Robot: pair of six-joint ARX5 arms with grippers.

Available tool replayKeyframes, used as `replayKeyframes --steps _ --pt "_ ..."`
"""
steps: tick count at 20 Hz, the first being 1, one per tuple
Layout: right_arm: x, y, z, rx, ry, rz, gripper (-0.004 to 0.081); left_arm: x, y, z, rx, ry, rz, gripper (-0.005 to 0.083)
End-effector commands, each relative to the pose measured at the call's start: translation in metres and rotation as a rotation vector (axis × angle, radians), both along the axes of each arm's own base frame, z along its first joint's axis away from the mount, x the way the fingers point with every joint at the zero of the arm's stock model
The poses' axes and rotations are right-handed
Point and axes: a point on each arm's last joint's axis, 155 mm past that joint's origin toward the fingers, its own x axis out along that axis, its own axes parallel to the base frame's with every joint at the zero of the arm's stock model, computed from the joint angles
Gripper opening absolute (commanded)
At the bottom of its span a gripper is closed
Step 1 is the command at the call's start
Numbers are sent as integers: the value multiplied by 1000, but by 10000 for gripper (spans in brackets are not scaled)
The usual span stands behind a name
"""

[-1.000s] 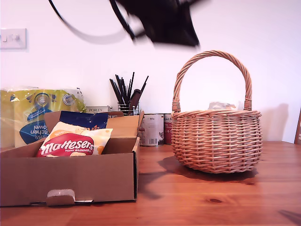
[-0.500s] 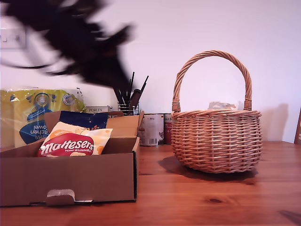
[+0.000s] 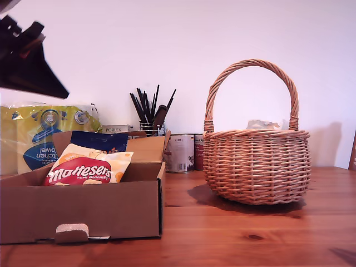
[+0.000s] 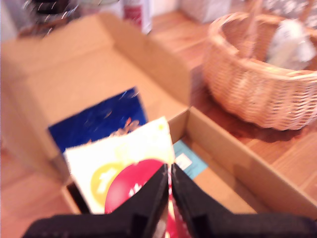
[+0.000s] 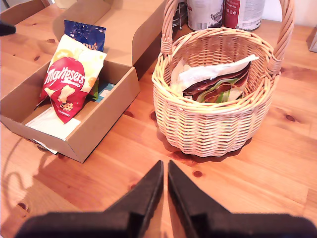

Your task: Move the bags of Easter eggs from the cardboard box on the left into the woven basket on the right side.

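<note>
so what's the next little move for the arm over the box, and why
Probably open my first hand and lower it onto the Maltesers bag. Its jaws look closed on nothing above the cardboard box, which still holds that bag and a blue one, while two bags already lie in the woven basket.

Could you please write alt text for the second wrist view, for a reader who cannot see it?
A woven basket on a wooden table holds two sweet packets; beside it, an open cardboard box holds a red-and-cream Maltesers bag overlapping a blue bag. My second tool, shut and empty, hovers above the table.
</note>
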Motion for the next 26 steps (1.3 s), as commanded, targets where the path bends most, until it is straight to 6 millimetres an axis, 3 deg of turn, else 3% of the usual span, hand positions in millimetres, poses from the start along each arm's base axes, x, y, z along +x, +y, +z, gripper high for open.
replayKeyframes --steps 1,2,3,5,6,14,18,26 --pt "1 1 7 2 -21 6 -13 -3 -1 -9 40 -10 -31 -18" --pt "1 1 7 2 -21 6 -13 0 2 -12 109 -55 -55 12" --pt "1 1 7 2 -21 6 -13 4 5 -16 164 -86 -63 127" --pt "1 1 7 2 -21 6 -13 17 11 -29 219 -90 -43 477" --pt "1 1 7 2 -21 6 -13 24 17 -39 255 -84 -22 531" --pt "1 1 7 2 -23 6 -13 78 28 -60 294 -66 25 557" --pt "1 1 8 3 -24 6 -13 93 26 -71 297 -10 12 556" --pt "2 2 10 3 -35 8 -13 84 20 -92 275 123 -47 551"
